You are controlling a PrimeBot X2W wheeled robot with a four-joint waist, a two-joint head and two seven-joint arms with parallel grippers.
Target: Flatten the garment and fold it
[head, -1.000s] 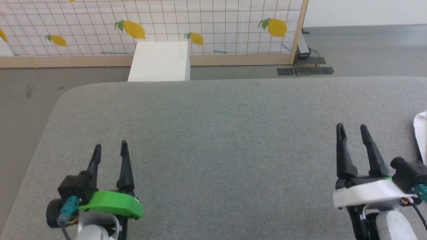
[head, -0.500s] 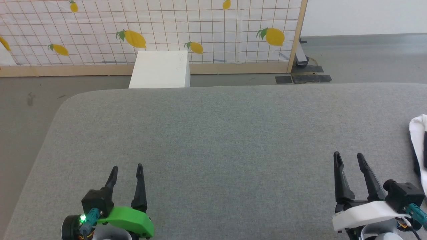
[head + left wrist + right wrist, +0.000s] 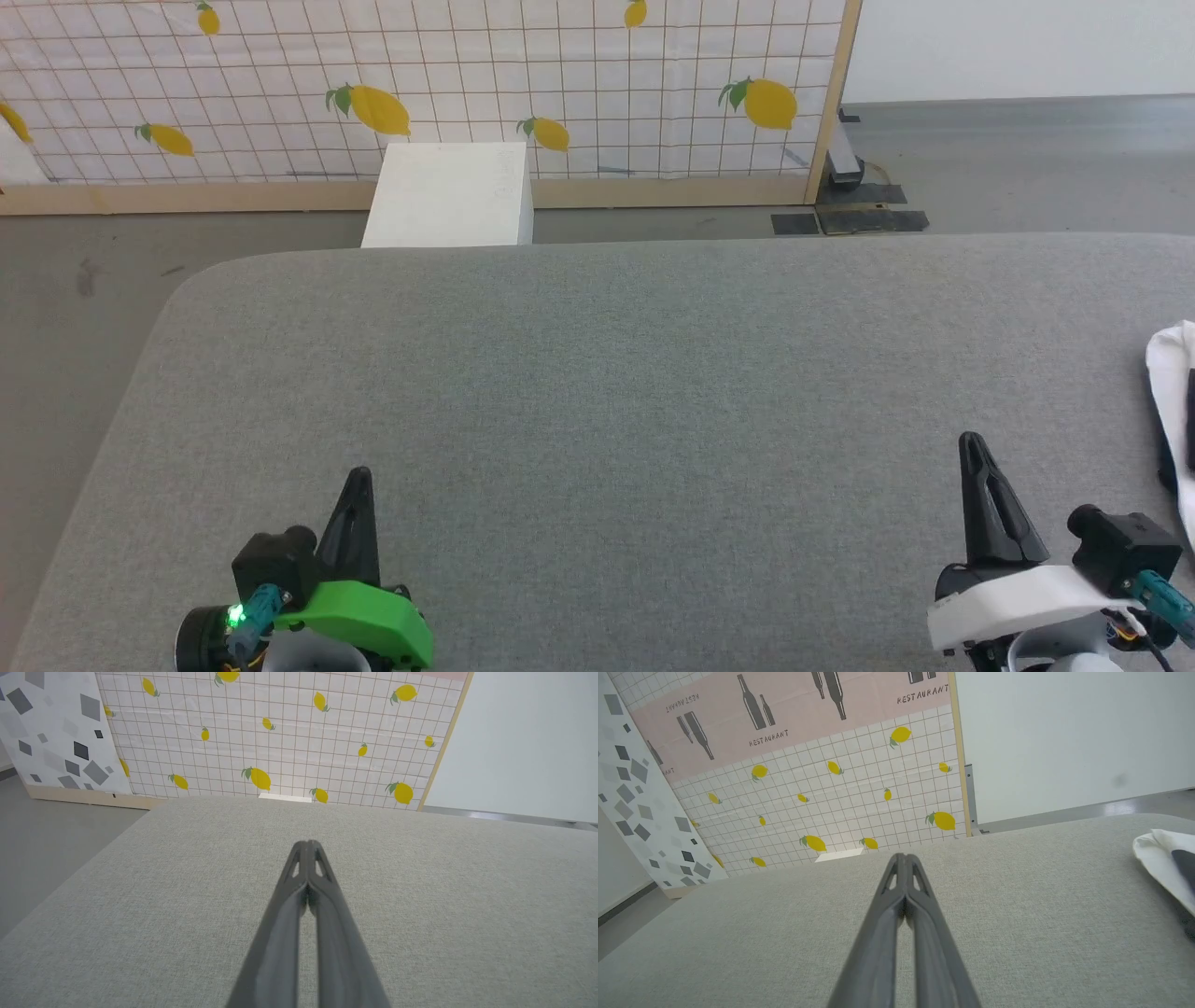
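Garment [image 3: 1169, 373] lies at the right edge of your grey fabric worktop [image 3: 597, 373]. You see a white fold with a dark strip on it, and the head view cuts off the rest. It rests flat on the cloth surface, off to the right of your right claw [image 3: 973, 443] and not touching it. That claw has its two dark fingers pressed together with nothing between them, well above bare fabric. Your left claw [image 3: 358, 478] is the same: fingers together, empty, near the front left of the worktop and well apart from the garment.

The worktop is a wide, evenly woven grey surface with a rounded far-left corner. Past its far edge a white box [image 3: 453, 191] stands on the grey floor [image 3: 1027, 149], against a wood-framed screen [image 3: 560, 84] printed with a grid and yellow lemons. A plain white wall [image 3: 1018, 37] runs to the right of the screen. Your right wrist view also shows a pink panel [image 3: 794, 714] with bottles and the word RESTAURANT above the lemons.
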